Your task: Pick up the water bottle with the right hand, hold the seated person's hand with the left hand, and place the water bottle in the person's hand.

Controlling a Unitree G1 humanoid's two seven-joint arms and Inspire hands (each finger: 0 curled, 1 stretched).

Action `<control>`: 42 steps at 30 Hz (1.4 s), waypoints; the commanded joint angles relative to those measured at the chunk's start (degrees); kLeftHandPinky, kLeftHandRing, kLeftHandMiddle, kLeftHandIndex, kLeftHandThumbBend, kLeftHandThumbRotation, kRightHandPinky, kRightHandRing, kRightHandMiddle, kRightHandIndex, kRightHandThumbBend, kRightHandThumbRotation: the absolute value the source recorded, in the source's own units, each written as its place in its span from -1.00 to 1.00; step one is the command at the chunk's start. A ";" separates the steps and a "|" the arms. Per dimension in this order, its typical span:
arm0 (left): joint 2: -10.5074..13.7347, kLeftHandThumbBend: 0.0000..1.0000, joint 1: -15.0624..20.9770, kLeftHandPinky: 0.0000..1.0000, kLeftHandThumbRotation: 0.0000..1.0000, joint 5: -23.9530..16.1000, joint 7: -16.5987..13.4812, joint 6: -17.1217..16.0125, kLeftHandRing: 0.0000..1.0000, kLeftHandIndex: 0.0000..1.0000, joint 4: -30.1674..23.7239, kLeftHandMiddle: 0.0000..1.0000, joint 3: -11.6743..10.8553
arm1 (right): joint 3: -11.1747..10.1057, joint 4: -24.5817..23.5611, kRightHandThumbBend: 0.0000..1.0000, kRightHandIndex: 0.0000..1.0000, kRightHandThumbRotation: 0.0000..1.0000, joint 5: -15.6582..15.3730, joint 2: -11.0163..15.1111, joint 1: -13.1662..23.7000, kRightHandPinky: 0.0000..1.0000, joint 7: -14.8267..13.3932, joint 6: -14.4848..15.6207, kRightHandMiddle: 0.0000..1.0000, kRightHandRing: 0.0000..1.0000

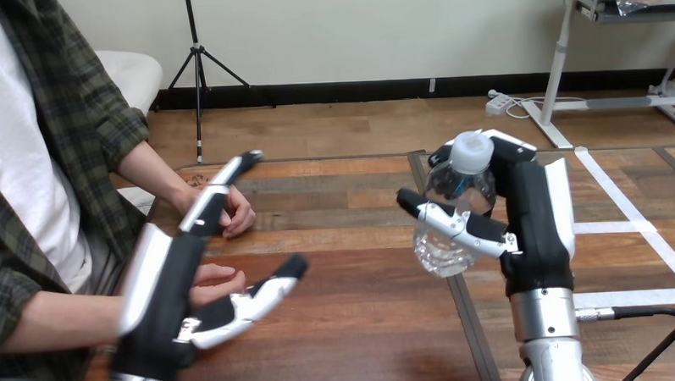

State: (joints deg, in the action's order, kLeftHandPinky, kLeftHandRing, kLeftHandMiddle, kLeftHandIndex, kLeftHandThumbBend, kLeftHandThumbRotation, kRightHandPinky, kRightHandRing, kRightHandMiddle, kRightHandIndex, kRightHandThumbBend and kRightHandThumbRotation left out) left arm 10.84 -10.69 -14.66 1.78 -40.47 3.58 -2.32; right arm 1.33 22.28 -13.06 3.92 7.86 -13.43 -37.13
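My right hand (534,226) is clamped on the water bottle (459,189): thumb across the front, fingers wrapped round the back. The bottle is clear with a white cap, close to upright, cap on top. It is off the table (356,325), in the air at centre-right, with its base showing below my thumb. White tape lines (632,224) are on the table to the right of that arm.

My left hand (164,285) is open: fingers straight and pointing forward and up, thumb spread out to the side, nothing gripped. It hangs over the table's left side in front of the seated person.

The person's nearer hand (217,282) lies low, just behind my left palm, and shows in the gap between my fingers and thumb. I can't tell whether we touch; nothing of mine is curled round it. The person's farther hand (236,215) rests on the table beyond my fingertips, fingers loosely bent.

The bottle is well apart from both of the person's hands, with bare table between them.
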 commanded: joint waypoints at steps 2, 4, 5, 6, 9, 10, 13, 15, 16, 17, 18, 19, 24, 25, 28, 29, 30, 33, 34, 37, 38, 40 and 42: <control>2.75 0.40 -0.01 0.80 -0.50 -4.91 -1.97 3.21 0.83 0.82 -6.81 0.84 -3.61 | 0.19 -4.73 0.35 -0.19 -1.00 0.72 -0.47 2.09 -0.29 0.78 -1.02 -0.17 -0.24; 3.21 0.44 -0.84 0.78 -0.50 -6.78 -2.22 5.21 0.83 0.82 -8.66 0.85 -4.38 | 0.18 -4.79 0.35 -0.19 -1.00 0.55 -0.53 2.02 -0.29 0.82 -0.95 -0.17 -0.23; 3.44 0.47 -1.23 0.77 -0.51 -7.65 -2.32 6.13 0.83 0.82 -9.51 0.85 -4.68 | 0.17 -4.78 0.35 -0.19 -1.00 0.50 -0.57 2.00 -0.29 0.85 -0.95 -0.17 -0.23; 3.59 0.48 -1.51 0.77 -0.51 -8.26 -2.41 6.84 0.83 0.82 -10.15 0.85 -4.86 | 0.16 -4.79 0.35 -0.19 -1.00 0.46 -0.59 1.98 -0.29 0.88 -0.95 -0.17 -0.23; 4.20 0.55 -2.65 0.72 -0.52 -11.04 -2.75 9.30 0.82 0.82 -12.58 0.86 -5.76 | 0.18 -4.82 0.36 -0.19 -1.00 0.49 -0.59 1.83 -0.29 1.06 -1.01 -0.17 -0.23; 4.63 0.56 -2.96 0.71 -0.53 -12.03 -2.92 9.87 0.82 0.82 -13.15 0.86 -6.15 | 0.21 -4.76 0.37 -0.19 -1.00 0.52 -0.57 1.81 -0.29 1.14 -1.10 -0.17 -0.23; 5.43 0.59 -3.51 0.65 -0.55 -14.07 -3.35 11.05 0.81 0.82 -14.21 0.86 -6.79 | 0.25 -4.75 0.37 -0.18 -1.00 0.42 -0.59 1.75 -0.29 1.23 -1.11 -0.17 -0.23; 5.77 0.60 -3.78 0.61 -0.57 -15.22 -3.65 11.76 0.79 0.81 -14.80 0.86 -7.04 | 0.25 -4.85 0.37 -0.18 -1.00 0.24 -0.62 1.69 -0.29 1.22 -0.98 -0.17 -0.23; 6.10 0.60 -3.96 0.59 -0.58 -16.60 -3.95 12.41 0.79 0.81 -15.28 0.85 -7.25 | 0.28 -4.93 0.38 -0.18 -1.00 0.12 -0.64 1.64 -0.29 1.20 -0.83 -0.17 -0.23; 6.32 0.62 -4.08 0.54 -0.60 -17.51 -4.17 12.88 0.77 0.80 -15.62 0.84 -7.34 | 0.29 -4.98 0.38 -0.18 -1.00 0.06 -0.66 1.61 -0.29 1.20 -0.74 -0.17 -0.23; 6.48 0.62 -4.17 0.52 -0.61 -18.14 -4.35 13.26 0.76 0.79 -15.89 0.84 -7.37 | 0.30 -5.02 0.38 -0.18 -1.00 0.01 -0.67 1.59 -0.29 1.20 -0.67 -0.17 -0.23; 6.91 0.62 -4.28 0.51 -0.61 -19.65 -4.72 13.74 0.76 0.79 -16.16 0.84 -7.53 | 0.35 -5.07 0.38 -0.18 -1.00 0.08 -0.71 1.54 -0.29 1.30 -0.57 -0.17 -0.23; 8.06 0.65 -4.51 0.45 -0.64 -24.13 -6.09 15.10 0.73 0.76 -16.92 0.81 -7.70 | 0.46 -5.29 0.39 -0.18 -1.00 0.25 -0.80 1.41 -0.29 1.64 -0.18 -0.17 -0.23; 8.27 0.65 -4.61 0.44 -0.65 -25.34 -6.18 15.74 0.72 0.75 -17.35 0.81 -7.69 | 0.48 -5.34 0.39 -0.18 -1.00 0.16 -0.77 1.37 -0.29 1.67 -0.09 -0.17 -0.23; 8.63 0.67 -4.87 0.44 -0.68 -27.50 -5.88 17.40 0.70 0.72 -18.42 0.77 -7.50 | 0.51 -5.42 0.39 -0.18 -1.00 -0.03 -0.73 1.32 -0.29 1.72 0.00 -0.16 -0.23; 8.73 0.68 -4.97 0.45 -0.69 -28.02 -5.60 18.00 0.70 0.72 -18.78 0.77 -7.41 | 0.51 -5.43 0.39 -0.18 -1.00 -0.05 -0.73 1.30 -0.29 1.73 0.01 -0.16 -0.23; 8.82 0.68 -5.04 0.46 -0.69 -28.38 -5.43 18.45 0.70 0.71 -19.04 0.76 -7.32 | 0.52 -5.45 0.39 -0.18 -1.00 -0.07 -0.73 1.29 -0.28 1.74 0.02 -0.16 -0.23; 9.29 0.70 -5.24 0.49 -0.72 -29.71 -4.44 20.09 0.69 0.70 -19.89 0.74 -6.95 | 0.53 -5.42 0.38 -0.18 -1.00 -0.12 -0.73 1.29 -0.28 1.73 0.06 -0.16 -0.23; 9.58 0.70 -5.26 0.50 -0.73 -30.31 -4.02 20.63 0.69 0.70 -20.14 0.74 -6.80 | 0.54 -5.42 0.38 -0.18 -1.00 0.01 -0.76 1.28 -0.28 1.81 0.08 -0.16 -0.23; 10.25 0.74 -5.25 0.54 -0.78 -31.40 -3.20 21.73 0.68 0.68 -20.56 0.72 -6.46 | 0.56 -5.36 0.37 -0.18 -1.00 0.24 -0.82 1.32 -0.28 1.96 0.14 -0.16 -0.23; 10.46 0.75 -5.24 0.55 -0.79 -31.67 -2.95 22.05 0.68 0.67 -20.68 0.71 -6.36 | 0.56 -5.35 0.37 -0.18 -1.00 0.28 -0.83 1.34 -0.28 2.00 0.16 -0.16 -0.23; 10.82 0.78 -5.25 0.56 -0.81 -32.23 -1.96 23.01 0.67 0.66 -21.07 0.70 -6.12 | 0.54 -5.33 0.36 -0.18 -1.00 0.24 -0.78 1.36 -0.28 2.05 0.22 -0.16 -0.22; 11.09 0.80 -5.30 0.57 -0.82 -32.57 -1.05 23.94 0.67 0.65 -21.44 0.69 -5.90 | 0.54 -5.32 0.36 -0.18 -1.00 0.11 -0.73 1.37 -0.27 2.04 0.26 -0.16 -0.22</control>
State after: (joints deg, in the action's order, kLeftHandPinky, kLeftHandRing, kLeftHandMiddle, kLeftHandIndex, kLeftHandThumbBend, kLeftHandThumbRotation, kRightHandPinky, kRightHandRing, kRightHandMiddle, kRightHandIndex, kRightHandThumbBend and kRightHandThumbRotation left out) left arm 19.72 -17.82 -45.88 -0.78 -18.24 -14.18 -9.45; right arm 1.89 20.51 -13.42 3.75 6.80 -11.40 -36.61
